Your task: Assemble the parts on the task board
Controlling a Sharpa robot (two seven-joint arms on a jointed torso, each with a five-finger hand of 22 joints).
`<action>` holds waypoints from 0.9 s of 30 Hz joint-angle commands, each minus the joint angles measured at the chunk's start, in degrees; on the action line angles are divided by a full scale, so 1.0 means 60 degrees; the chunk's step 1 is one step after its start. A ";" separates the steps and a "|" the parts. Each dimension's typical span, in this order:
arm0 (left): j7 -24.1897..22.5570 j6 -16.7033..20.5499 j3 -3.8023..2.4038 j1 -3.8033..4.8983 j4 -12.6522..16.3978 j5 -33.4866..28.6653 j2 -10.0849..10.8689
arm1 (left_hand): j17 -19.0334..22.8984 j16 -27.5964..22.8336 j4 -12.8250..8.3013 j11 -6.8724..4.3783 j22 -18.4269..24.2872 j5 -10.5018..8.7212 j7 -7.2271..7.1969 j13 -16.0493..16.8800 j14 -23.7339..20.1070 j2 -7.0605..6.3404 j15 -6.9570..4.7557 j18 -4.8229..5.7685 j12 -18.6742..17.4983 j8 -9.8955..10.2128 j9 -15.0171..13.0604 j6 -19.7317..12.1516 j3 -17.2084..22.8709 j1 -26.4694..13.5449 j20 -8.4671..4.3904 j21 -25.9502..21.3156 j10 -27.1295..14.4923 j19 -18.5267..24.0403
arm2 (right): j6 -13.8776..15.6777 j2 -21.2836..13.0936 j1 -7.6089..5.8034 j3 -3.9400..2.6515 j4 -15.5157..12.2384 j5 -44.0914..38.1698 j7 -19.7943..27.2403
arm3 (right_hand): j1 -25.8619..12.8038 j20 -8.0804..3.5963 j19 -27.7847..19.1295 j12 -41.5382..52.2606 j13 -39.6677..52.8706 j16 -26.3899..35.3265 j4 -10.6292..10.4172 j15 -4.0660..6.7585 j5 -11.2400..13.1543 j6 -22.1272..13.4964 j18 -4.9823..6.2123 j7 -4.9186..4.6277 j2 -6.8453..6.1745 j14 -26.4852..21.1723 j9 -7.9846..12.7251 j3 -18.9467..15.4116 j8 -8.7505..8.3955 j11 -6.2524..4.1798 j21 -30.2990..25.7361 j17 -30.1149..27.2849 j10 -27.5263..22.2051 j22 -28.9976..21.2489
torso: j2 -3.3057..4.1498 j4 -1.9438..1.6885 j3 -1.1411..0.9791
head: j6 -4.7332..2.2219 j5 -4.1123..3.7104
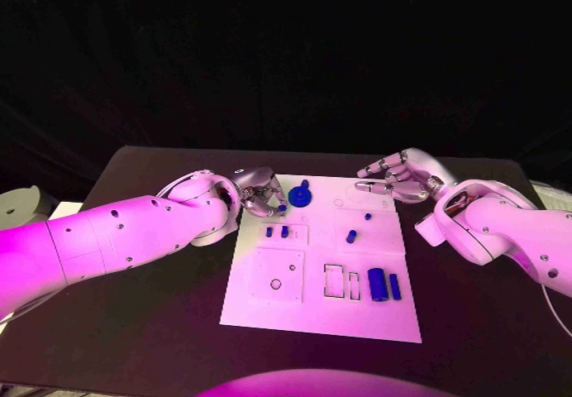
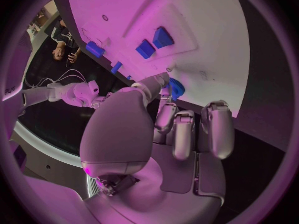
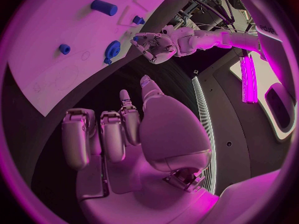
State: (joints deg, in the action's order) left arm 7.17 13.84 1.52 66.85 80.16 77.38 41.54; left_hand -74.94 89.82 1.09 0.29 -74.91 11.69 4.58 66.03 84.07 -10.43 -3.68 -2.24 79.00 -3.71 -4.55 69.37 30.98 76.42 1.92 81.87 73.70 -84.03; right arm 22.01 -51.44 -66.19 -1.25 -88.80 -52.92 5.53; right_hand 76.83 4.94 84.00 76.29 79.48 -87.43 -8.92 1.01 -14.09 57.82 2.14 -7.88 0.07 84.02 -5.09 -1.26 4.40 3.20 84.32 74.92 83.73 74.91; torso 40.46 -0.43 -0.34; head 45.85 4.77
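Note:
The white task board [image 1: 277,304] lies in the middle of the table. A blue gear [image 1: 301,196] sits near its far edge. My left hand [image 1: 256,198] hovers just left of the gear with its fingers [image 2: 186,129] curled in. A small blue speck [image 1: 281,208] shows at its fingertips, and I cannot tell whether it is held. From the right wrist, the gear [image 3: 112,51] lies a little apart from the left hand [image 3: 152,46]. My right hand [image 1: 399,178] hangs over the board's far right corner, fingers [image 3: 102,137] loosely bent, holding nothing.
Two small blue blocks [image 1: 277,232] stand in the board's upper left panel, with two small pegs [image 1: 352,236] farther right. A blue cylinder [image 1: 377,284] and a blue bar [image 1: 394,286] lie at the lower right beside outlined slots. Black table [image 1: 143,331] surrounds the board.

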 commanded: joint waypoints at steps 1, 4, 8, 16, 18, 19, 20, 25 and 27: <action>-0.0302 0.0201 -0.0001 -0.0045 0.0030 -0.0299 -0.0057 | -0.2510 0.0030 -0.0012 0.0013 -0.1932 -0.0009 0.0035 -0.0010 0.0989 -0.0083 0.0052 0.0082 -0.0053 -0.0033 -0.0018 0.0049 0.0025 0.0000 0.0087 -0.0051 -0.0077 -0.0702 | -0.0048 0.0011 0.0002 -0.0002 0.0000 -0.0029 0.0086 | -0.0093 -0.0053 0.0153 -0.0054 0.0285 0.0028 0.0007 0.0057 0.0015 0.0046 0.0056 -0.0003 0.0024 0.0837 -0.0013 -0.0047 0.0029 -0.0052 -0.0055 0.1821 0.0036 0.0649 | 0.0002 0.0017 0.0001 | -0.0013 -0.0010; -0.0336 0.0180 -0.0002 -0.0089 0.0004 -0.0310 -0.0102 | -0.2510 0.0030 -0.0008 0.0013 -0.1919 -0.0010 0.0034 -0.0030 0.0989 -0.0086 0.0053 0.0075 -0.0064 -0.0034 -0.0018 0.0051 0.0020 -0.0009 0.0088 -0.0083 -0.0090 -0.0695 | -0.0050 0.0012 0.0002 -0.0002 0.0001 -0.0029 0.0088 | -0.0093 -0.0053 0.0153 -0.0054 0.0285 0.0028 0.0007 0.0057 0.0015 0.0046 0.0056 -0.0003 0.0024 0.0837 -0.0013 -0.0047 0.0029 -0.0052 -0.0055 0.1821 0.0036 0.0649 | 0.0006 0.0017 -0.0001 | -0.0006 -0.0031; -0.0364 0.0148 -0.0002 -0.0131 -0.0021 -0.0339 -0.0141 | -0.2510 0.0030 -0.0004 0.0013 -0.1912 -0.0012 0.0033 -0.0037 0.0989 -0.0092 0.0054 0.0072 -0.0069 -0.0035 -0.0020 0.0055 0.0011 -0.0020 0.0090 -0.0101 -0.0093 -0.0691 | -0.0049 0.0003 0.0003 -0.0002 -0.0008 -0.0029 0.0086 | -0.0093 -0.0053 0.0153 -0.0054 0.0285 0.0028 0.0007 0.0057 0.0015 0.0046 0.0056 -0.0003 0.0024 0.0837 -0.0013 -0.0047 0.0029 -0.0052 -0.0055 0.1821 0.0036 0.0649 | 0.0012 0.0017 -0.0001 | -0.0005 -0.0054; -0.0367 0.0097 -0.0002 -0.0177 -0.0046 -0.0394 -0.0177 | -0.2510 0.0030 0.0000 0.0013 -0.1899 -0.0014 0.0031 -0.0062 0.0989 -0.0097 0.0054 0.0065 -0.0082 -0.0037 -0.0021 0.0059 0.0003 -0.0029 0.0091 -0.0134 -0.0108 -0.0684 | -0.0045 -0.0011 0.0003 -0.0002 -0.0021 -0.0029 0.0084 | -0.0093 -0.0053 0.0153 -0.0054 0.0285 0.0028 0.0007 0.0057 0.0015 0.0046 0.0056 -0.0003 0.0024 0.0837 -0.0013 -0.0047 0.0029 -0.0052 -0.0055 0.1821 0.0036 0.0649 | 0.0001 0.0003 0.0001 | 0.0013 -0.0077; -0.0347 0.0064 -0.0002 -0.0180 -0.0068 -0.0397 -0.0179 | -0.2510 0.0030 0.0000 0.0013 -0.1899 -0.0014 0.0031 -0.0062 0.0989 -0.0097 0.0054 0.0065 -0.0082 -0.0037 -0.0021 0.0059 0.0003 -0.0029 0.0091 -0.0134 -0.0108 -0.0684 | -0.0043 -0.0012 0.0003 -0.0002 -0.0023 -0.0029 0.0085 | -0.0093 -0.0053 0.0153 -0.0054 0.0285 0.0028 0.0007 0.0057 0.0015 0.0046 0.0056 -0.0003 0.0024 0.0837 -0.0013 -0.0047 0.0029 -0.0052 -0.0055 0.1821 0.0036 0.0649 | 0.0002 0.0001 0.0001 | 0.0014 -0.0084; -0.0337 0.0046 -0.0002 -0.0181 -0.0078 -0.0398 -0.0179 | -0.2510 0.0030 0.0000 0.0013 -0.1899 -0.0014 0.0031 -0.0062 0.0989 -0.0097 0.0054 0.0065 -0.0082 -0.0037 -0.0021 0.0059 0.0003 -0.0029 0.0091 -0.0134 -0.0108 -0.0684 | -0.0043 -0.0013 0.0003 -0.0002 -0.0023 -0.0029 0.0086 | -0.0093 -0.0053 0.0153 -0.0054 0.0285 0.0028 0.0007 0.0057 0.0015 0.0046 0.0056 -0.0003 0.0024 0.0837 -0.0013 -0.0047 0.0029 -0.0052 -0.0055 0.1821 0.0036 0.0649 | 0.0000 0.0000 0.0004 | 0.0019 -0.0085; -0.0330 0.0033 -0.0002 -0.0182 -0.0086 -0.0399 -0.0180 | -0.2510 0.0030 0.0000 0.0013 -0.1899 -0.0014 0.0031 -0.0062 0.0989 -0.0097 0.0054 0.0065 -0.0082 -0.0037 -0.0021 0.0059 0.0003 -0.0029 0.0091 -0.0134 -0.0108 -0.0684 | -0.0042 -0.0013 0.0003 -0.0002 -0.0023 -0.0029 0.0086 | -0.0093 -0.0053 0.0153 -0.0054 0.0285 0.0028 0.0007 0.0057 0.0015 0.0046 0.0056 -0.0003 0.0024 0.0837 -0.0013 -0.0047 0.0029 -0.0052 -0.0055 0.1821 0.0036 0.0649 | 0.0000 0.0001 0.0004 | 0.0019 -0.0084; -0.0242 -0.0098 -0.0002 -0.0184 -0.0169 -0.0401 -0.0206 | -0.2510 0.0030 0.0002 0.0014 -0.1871 -0.0015 0.0030 -0.0383 0.0989 -0.0121 0.0055 0.0050 -0.0250 -0.0030 -0.0019 0.0047 -0.0019 -0.0049 0.0096 -0.0204 -0.0336 -0.0669 | -0.0041 -0.0011 0.0003 -0.0002 -0.0021 -0.0029 0.0088 | -0.0093 -0.0053 0.0153 -0.0054 0.0285 0.0028 0.0007 0.0057 0.0015 0.0046 0.0056 -0.0003 0.0024 0.0837 -0.0013 -0.0047 0.0029 -0.0052 -0.0055 0.1821 0.0036 0.0649 | 0.0001 0.0002 0.0005 | 0.0025 -0.0082; -0.0214 -0.0145 -0.0002 -0.0186 -0.0204 -0.0401 -0.0220 | -0.2510 0.0030 0.0004 0.0013 -0.1862 -0.0014 0.0031 -0.0500 0.0989 -0.0129 0.0055 0.0045 -0.0317 -0.0025 -0.0018 0.0037 -0.0027 -0.0057 0.0098 -0.0230 -0.0419 -0.0663 | -0.0040 -0.0008 0.0003 -0.0002 -0.0019 -0.0029 0.0089 | -0.0093 -0.0053 0.0153 -0.0054 0.0285 0.0028 0.0007 0.0057 0.0015 0.0046 0.0056 -0.0003 0.0024 0.0837 -0.0013 -0.0047 0.0029 -0.0052 -0.0055 0.1821 0.0036 0.0649 | 0.0003 0.0002 0.0008 | 0.0031 -0.0087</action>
State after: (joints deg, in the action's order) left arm 5.90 14.10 1.53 65.81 78.99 75.43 40.37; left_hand -74.92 89.82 1.09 0.39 -74.91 11.69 4.70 63.24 84.07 -10.65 -3.68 -2.24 77.37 -3.58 -4.60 69.49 30.98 76.20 2.13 80.75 71.55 -83.82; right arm 22.01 -51.53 -66.19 -1.25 -88.86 -52.92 5.56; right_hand 76.83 4.94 83.99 76.17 79.48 -87.43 -8.92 1.01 -14.09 57.82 2.13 -7.88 0.07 84.02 -5.08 -1.26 4.40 3.20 84.32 74.90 83.73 74.95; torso 40.46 -0.41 -0.31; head 46.02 4.29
